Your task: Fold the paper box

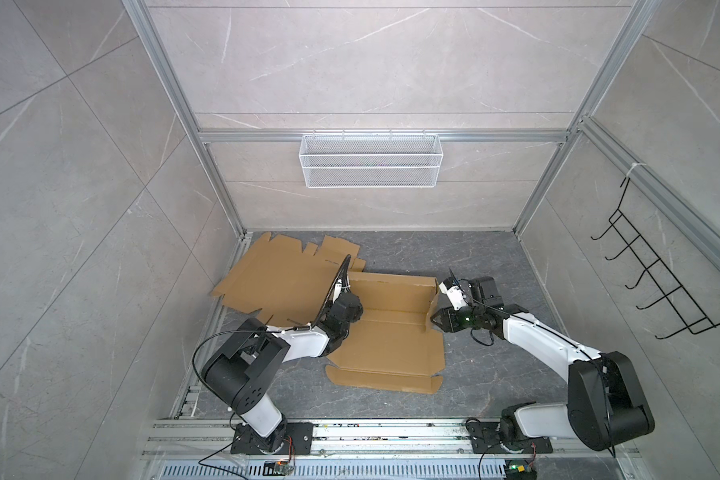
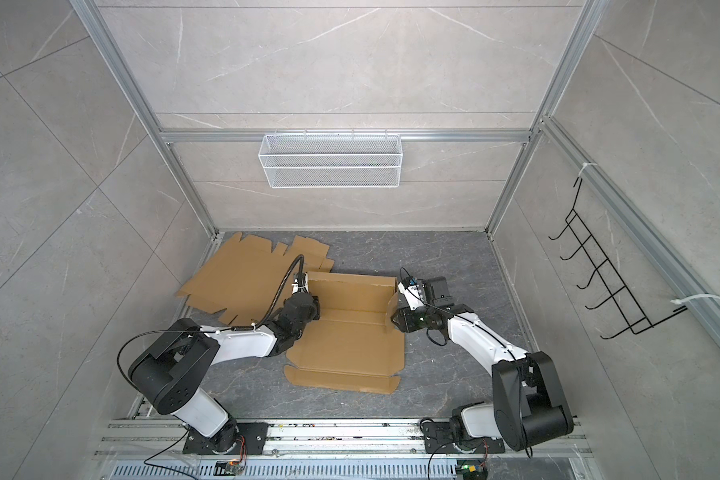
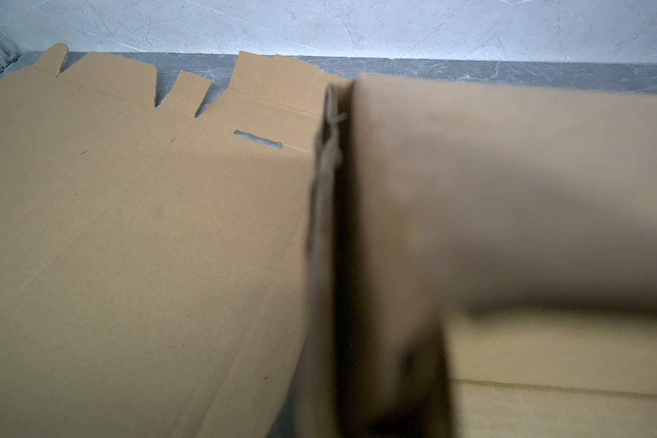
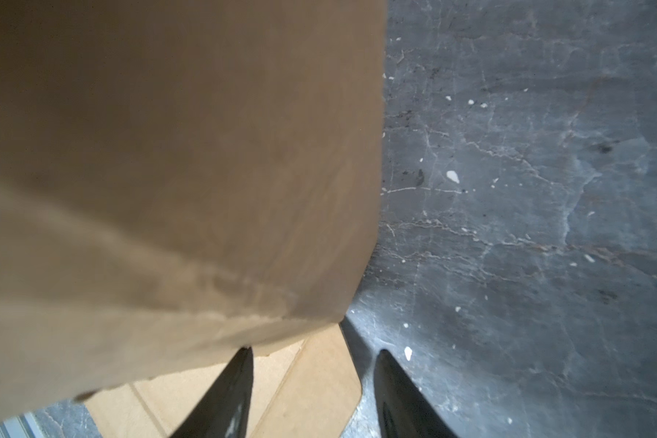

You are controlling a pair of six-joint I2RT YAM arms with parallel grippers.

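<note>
The paper box (image 1: 391,336) (image 2: 350,336) is a brown cardboard blank in mid floor, with its back wall (image 1: 391,286) and right side flap (image 1: 432,305) standing up. My left gripper (image 1: 347,307) sits at the box's left back corner, its fingers hidden under the wrist. In the left wrist view an upright, blurred flap edge (image 3: 329,197) runs down into the jaws, which are shut on it. My right gripper (image 1: 435,326) (image 4: 315,350) is open just outside the right flap (image 4: 167,151). One fingertip (image 4: 243,364) touches that flap's lower edge.
A second flat cardboard blank (image 1: 275,278) (image 3: 129,227) lies at the back left, partly under the left arm. A white wire basket (image 1: 371,160) hangs on the back wall and a black hook rack (image 1: 657,274) on the right wall. Grey floor (image 1: 474,257) surrounds the box.
</note>
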